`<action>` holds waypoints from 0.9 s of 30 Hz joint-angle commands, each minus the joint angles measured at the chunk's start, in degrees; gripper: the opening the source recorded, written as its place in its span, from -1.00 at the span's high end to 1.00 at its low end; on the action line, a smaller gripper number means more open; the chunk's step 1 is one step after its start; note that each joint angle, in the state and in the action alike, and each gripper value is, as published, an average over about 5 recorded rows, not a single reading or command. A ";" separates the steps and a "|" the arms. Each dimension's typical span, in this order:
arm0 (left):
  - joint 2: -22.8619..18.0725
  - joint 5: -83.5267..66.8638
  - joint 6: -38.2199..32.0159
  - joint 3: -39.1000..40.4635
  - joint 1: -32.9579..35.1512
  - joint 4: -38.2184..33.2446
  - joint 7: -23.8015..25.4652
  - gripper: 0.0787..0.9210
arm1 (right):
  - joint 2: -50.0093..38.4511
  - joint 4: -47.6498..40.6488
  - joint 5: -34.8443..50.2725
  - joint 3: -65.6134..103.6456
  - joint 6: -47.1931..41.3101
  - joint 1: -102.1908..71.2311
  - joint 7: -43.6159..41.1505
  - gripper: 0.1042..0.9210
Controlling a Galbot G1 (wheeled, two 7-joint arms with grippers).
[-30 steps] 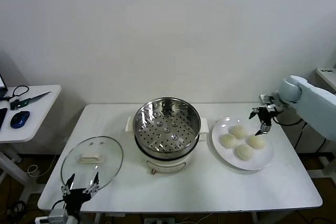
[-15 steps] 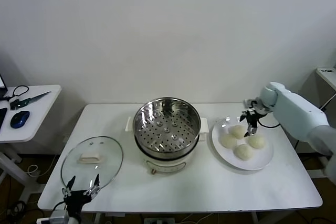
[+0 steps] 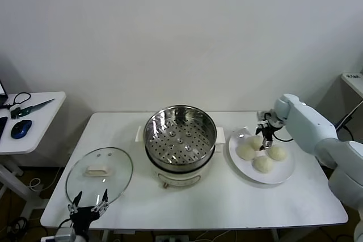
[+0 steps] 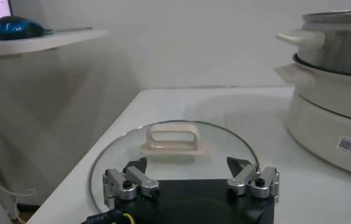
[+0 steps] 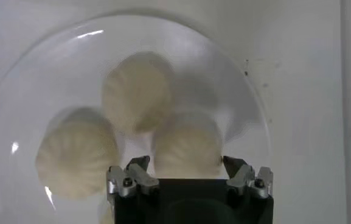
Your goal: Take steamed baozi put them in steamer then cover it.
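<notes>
No writing can be read except a small square code sticker (image 4: pixel 345 143) on the steamer (image 3: pixel 180 140) base, and the right gripper (image 3: pixel 265 138), jaws wide, has moved inward over the four baozi (image 3: pixel 246 152) on the plate (image 3: pixel 282 173), while the left gripper (image 3: pixel 88 206), also wide, waits by the cover (image 3: pixel 100 173).

A pale blue-white right arm, smooth and rounded at its joints, ends in a small black right gripper (image 3: pixel 265 135) with a dark cable looping beside the wrist. Wrist views show each gripper, including the left gripper (image 4: pixel 191 180), as a black block carrying two silver metal fingers (image 5: pixel 132 178) fastened with round screws.
</notes>
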 commanded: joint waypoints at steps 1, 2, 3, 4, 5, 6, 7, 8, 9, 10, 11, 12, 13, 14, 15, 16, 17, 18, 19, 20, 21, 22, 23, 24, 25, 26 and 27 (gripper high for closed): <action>-0.02 0.03 0.11 -0.06 0.00 0.11 -0.10 -0.77 | 1.66 -2.33 -1.67 2.15 0.31 -0.61 0.27 -0.35; -0.04 0.03 0.16 -0.08 0.00 0.05 -0.14 -0.77 | 1.67 -2.31 -1.81 2.05 0.31 -0.50 0.24 -0.31; -0.06 0.03 0.21 -0.09 0.00 -0.03 -0.18 -0.77 | 1.63 -2.25 -1.92 1.91 0.31 -0.35 0.18 -0.29; -0.09 0.03 0.27 -0.09 -0.01 -0.11 -0.21 -0.77 | 1.51 -2.11 -1.96 1.72 0.33 -0.15 0.08 -0.27; -0.13 0.04 0.31 -0.09 -0.01 -0.20 -0.23 -0.77 | 1.27 -1.76 -1.81 1.43 0.32 0.10 -0.02 -0.26; -0.19 0.05 0.34 -0.09 -0.02 -0.29 -0.23 -0.77 | 0.92 -1.24 -1.46 0.94 0.29 0.45 -0.13 -0.25; -0.25 0.06 0.37 -0.08 -0.02 -0.37 -0.24 -0.77 | 0.45 -0.46 -0.84 0.25 0.25 0.92 -0.26 -0.25; -0.31 0.07 0.41 -0.07 -0.01 -0.45 -0.25 -0.77 | -0.21 0.61 -0.06 -0.57 0.21 1.51 -0.41 -0.24; -0.37 0.08 0.43 -0.07 0.00 -0.53 -0.26 -0.77 | -0.96 1.97 0.84 -1.62 0.15 2.25 -0.57 -0.24; -0.43 0.09 0.45 -0.07 0.03 -0.61 -0.28 -0.77 | -1.89 3.70 2.06 -3.31 0.11 3.44 -0.77 -0.24; -0.46 0.09 0.47 -0.07 0.05 -0.67 -0.30 -0.77 | -2.94 5.85 3.69 -5.45 0.12 5.01 -0.98 -0.24; -0.48 0.10 0.48 -0.06 0.06 -0.71 -0.32 -0.77 | -4.03 8.25 5.68 -7.99 0.17 7.18 -1.19 -0.24; -0.49 0.10 0.48 -0.04 0.07 -0.75 -0.36 -0.77 | -5.05 10.94 8.22 -11.37 0.31 9.93 -1.40 -0.24; -0.49 0.09 0.49 -0.01 0.08 -0.79 -0.39 -0.77 | -5.96 13.91 11.10 -15.13 0.62 13.31 -1.60 -0.24; -0.49 0.10 0.51 0.03 0.08 -0.83 -0.41 -0.77 | -6.56 16.72 13.87 -18.78 1.21 16.87 -1.77 -0.24; -0.49 0.10 0.53 0.08 0.08 -0.89 -0.43 -0.77 | -6.85 19.47 16.24 -22.31 1.96 20.68 -1.94 -0.24; -0.49 0.12 0.55 0.12 0.09 -0.96 -0.44 -0.77 | -6.79 22.05 18.19 -25.71 2.99 24.56 -2.06 -0.24; -0.48 0.13 0.56 0.16 0.09 -1.04 -0.44 -0.77 | -6.42 24.23 19.51 -28.32 4.32 28.38 -2.23 -0.24; -0.47 0.15 0.58 0.18 0.11 -1.15 -0.43 -0.77 | -5.73 26.08 20.54 -30.52 6.08 32.18 -2.53 -0.24; -0.45 0.16 0.58 0.20 0.14 -1.29 -0.43 -0.77 | -4.76 27.84 21.55 -32.31 8.15 35.75 -2.96 -0.24; -0.43 0.17 0.58 0.20 0.20 -1.44 -0.42 -0.77 | -3.61 29.32 22.69 -33.77 10.64 38.80 -3.47 -0.24; -0.40 0.18 0.59 0.19 0.26 -1.61 -0.42 -0.77 | -2.42 31.21 23.85 -34.87 13.28 41.44 -4.09 -0.24; -0.38 0.18 0.59 0.19 0.35 -1.81 -0.42 -0.77 | -1.17 33.72 25.09 -36.01 15.81 43.69 -4.61 -0.24; -0.37 0.19 0.60 0.18 0.44 -1.99 -0.45 -0.77 | -0.06 36.66 26.28 -37.12 18.01 45.49 -4.87 -0.24; -0.38 0.19 0.61 0.17 0.53 -2.17 -0.51 -0.77 | 1.04 39.72 27.18 -38.20 19.73 47.00 -4.85 -0.24; -0.40 0.18 0.63 0.16 0.62 -2.34 -0.60 -0.77 | 2.09 43.17 27.75 -39.12 20.90 48.34 -4.62 -0.24; -0.41 0.17 0.65 0.15 0.72 -2.49 -0.70 -0.77 | 3.20 46.33 28.01 -39.91 21.69 49.24 -4.14 -0.24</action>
